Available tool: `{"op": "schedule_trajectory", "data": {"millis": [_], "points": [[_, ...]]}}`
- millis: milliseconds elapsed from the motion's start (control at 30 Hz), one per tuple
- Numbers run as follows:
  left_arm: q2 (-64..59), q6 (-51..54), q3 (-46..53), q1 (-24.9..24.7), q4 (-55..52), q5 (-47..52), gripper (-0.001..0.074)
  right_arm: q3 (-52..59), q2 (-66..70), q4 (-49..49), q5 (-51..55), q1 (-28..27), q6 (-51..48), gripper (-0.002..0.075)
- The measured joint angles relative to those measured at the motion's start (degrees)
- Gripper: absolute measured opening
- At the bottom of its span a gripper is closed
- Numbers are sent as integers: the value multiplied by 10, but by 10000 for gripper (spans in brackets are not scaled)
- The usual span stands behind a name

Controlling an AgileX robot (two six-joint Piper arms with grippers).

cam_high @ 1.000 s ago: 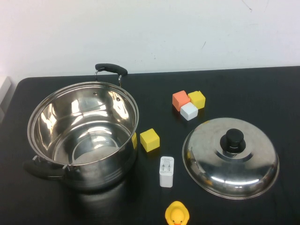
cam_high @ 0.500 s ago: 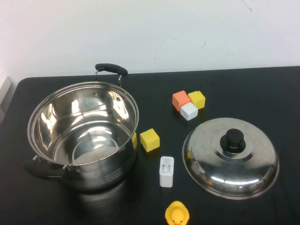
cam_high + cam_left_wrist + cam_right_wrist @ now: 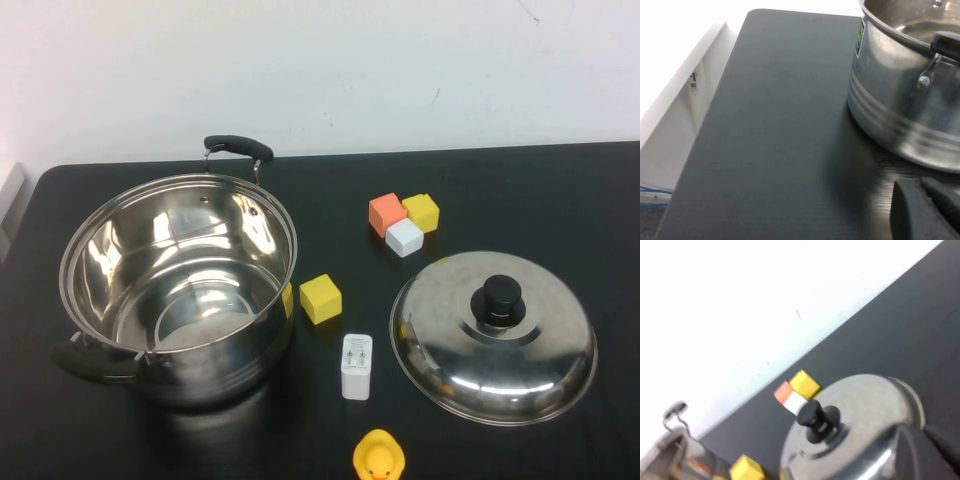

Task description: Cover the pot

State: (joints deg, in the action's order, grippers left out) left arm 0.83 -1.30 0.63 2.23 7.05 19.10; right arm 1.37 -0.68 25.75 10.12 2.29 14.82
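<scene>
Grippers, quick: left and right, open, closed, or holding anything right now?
Left gripper: beside the pot, holding nothing; closed.
Right gripper: by the lid, holding nothing; closed.

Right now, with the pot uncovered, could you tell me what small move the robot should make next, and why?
Probably bring the right gripper down over the lid's black knob. The lid lies on the table right of the open stockpot, and the right wrist view already looks onto that knob. The left gripper sits beside the pot's outer wall, away from the lid.
</scene>
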Motion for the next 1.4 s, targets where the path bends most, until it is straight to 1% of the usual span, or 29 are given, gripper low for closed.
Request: {"op": "schedule_trajectory", "data": {"millis": [67,167,333,433,500,567,667,733,767,867,933,1000,1033,1133,1233,1400], "points": [[0,0,0,0,0,0,-2,-20,0,1,17,0,-45,-2],[0,0,0,0,0,0,-3,-76,7,1,49,5,-148,-2],[0,0,0,0,0,0,-2,-186,99,11,106,5,-341,-2],[0,0,0,0,0,0,-2,-230,174,50,100,5,-438,-2],[0,0,0,0,1,0,-2,-242,226,51,68,5,-463,-2],[0,0,0,0,1,0,-2,-248,274,-3,21,10,-431,-2],[0,0,0,0,1,0,-2,-251,349,-133,-87,32,-288,15],[0,0,0,0,1,0,-2,-252,407,-201,-187,53,-199,62],[0,0,0,0,1,0,-2,-252,439,-222,-241,65,-177,91],[0,0,0,0,1,0,-2,-255,540,-254,-394,103,-140,240],[0,0,0,0,1,0,-2,-256,618,-261,-486,131,-135,372],[0,0,0,0,1,0,-2,-256,689,-271,-550,156,-134,482],[0,0,0,0,1,0,-2,-257,726,-279,-581,168,-134,516],[0,0,0,0,1,0,-2,-264,823,-300,-662,194,-132,560],[0,0,0,0,1,0,-2,-278,899,-313,-724,204,-132,573],[0,0,0,0,1,0,-2,-296,991,-294,-746,204,-135,578]]}}
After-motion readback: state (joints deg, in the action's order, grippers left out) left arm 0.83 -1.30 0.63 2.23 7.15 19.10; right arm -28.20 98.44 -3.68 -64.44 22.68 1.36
